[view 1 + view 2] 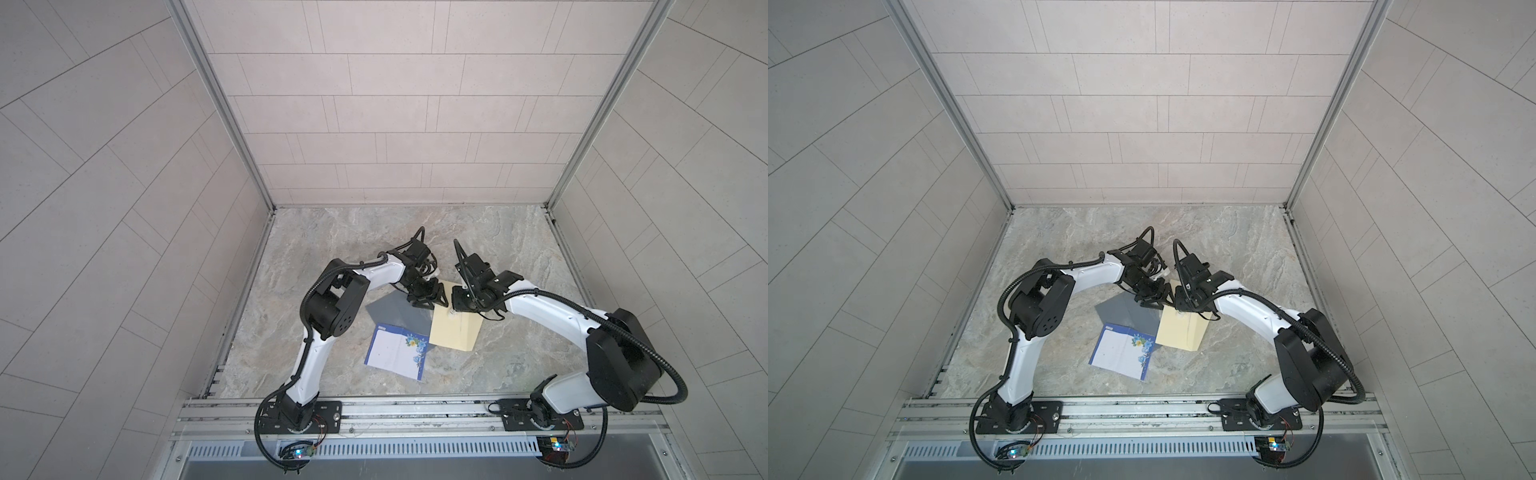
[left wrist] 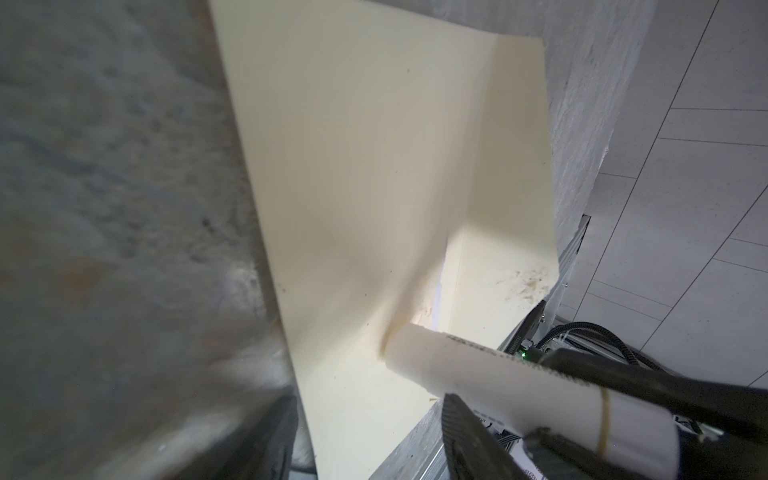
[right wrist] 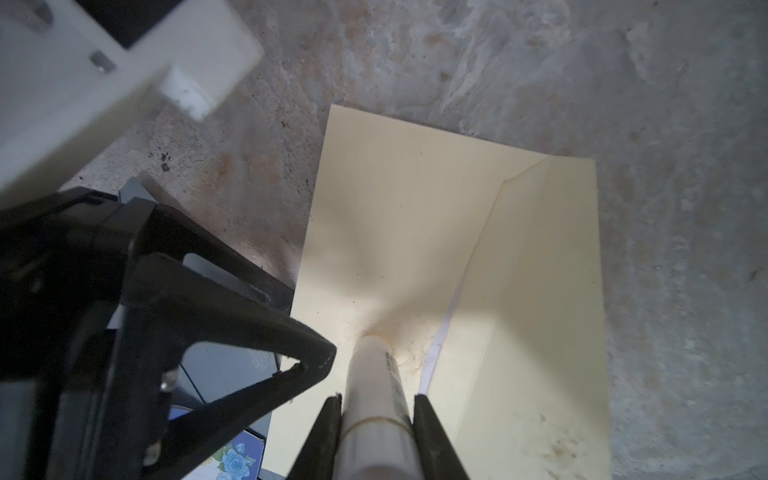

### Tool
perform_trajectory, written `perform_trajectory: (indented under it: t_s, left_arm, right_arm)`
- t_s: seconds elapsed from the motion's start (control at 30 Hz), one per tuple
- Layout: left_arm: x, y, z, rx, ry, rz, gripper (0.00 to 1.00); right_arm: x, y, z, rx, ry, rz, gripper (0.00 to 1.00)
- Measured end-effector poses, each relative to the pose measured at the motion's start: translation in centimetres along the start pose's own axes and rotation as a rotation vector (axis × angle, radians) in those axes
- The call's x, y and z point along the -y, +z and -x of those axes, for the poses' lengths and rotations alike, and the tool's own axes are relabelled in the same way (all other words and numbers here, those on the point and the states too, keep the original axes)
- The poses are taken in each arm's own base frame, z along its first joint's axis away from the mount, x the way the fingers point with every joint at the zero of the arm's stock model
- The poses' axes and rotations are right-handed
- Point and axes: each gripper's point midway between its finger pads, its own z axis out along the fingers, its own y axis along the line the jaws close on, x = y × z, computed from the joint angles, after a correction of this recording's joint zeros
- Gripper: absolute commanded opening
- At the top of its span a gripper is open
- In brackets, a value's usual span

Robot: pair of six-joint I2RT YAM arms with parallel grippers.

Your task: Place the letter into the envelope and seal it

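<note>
Envelope point(image 1: 455, 332): cream, lying flat on tabletop point(image 1: 374, 232), centre-right in both top views. Flap open, w/ yellowish smudges on it. Thin white edge shows along the flap fold in right wrist view. Letter point(image 1: 397, 351): inside the envelope, only a thin white edge showing. Other sheet: white w/ blue border & blue flowers down one side, flat, face up, outside the envelope, just beside its near-left corner. Glue stick point(image 3: 374, 386): white tube, tilted, tip pressed onto envelope by the flap fold.
</note>
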Motion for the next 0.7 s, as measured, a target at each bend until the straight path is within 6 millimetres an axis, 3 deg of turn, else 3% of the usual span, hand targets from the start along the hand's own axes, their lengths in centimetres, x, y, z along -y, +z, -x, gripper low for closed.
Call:
perform_trajectory:
  t_s: [0.1, 0.23, 0.33, 0.43, 0.7]
  left_arm:
    - [0.0, 0.4, 0.0, -0.008, 0.002, -0.003, 0.46]
    - [-0.7, 0.7, 0.1, -0.009, -0.009, 0.018, 0.19]
    - [-1.3, 0.9, 0.1, -0.009, -0.020, 0.038, 0.07]
    - [-1.5, 0.9, 0.1, -0.008, -0.029, 0.046, 0.00]
    - [-1.7, 1.0, 0.2, -0.002, -0.035, 0.061, 0.00]
  right_arm:
    - [0.0, 0.0, 0.0, 0.002, 0.007, 0.001, 0.00]
    - [0.1, 0.0, 0.1, 0.007, 0.014, -0.002, 0.00]
    - [0.1, 0.0, 0.1, 0.012, 0.015, -0.009, 0.00]
    - [-0.1, 0.0, -0.1, 0.022, 0.001, -0.024, 0.00]
    - [-0.7, -0.1, -0.4, 0.079, -0.047, -0.116, 0.00]
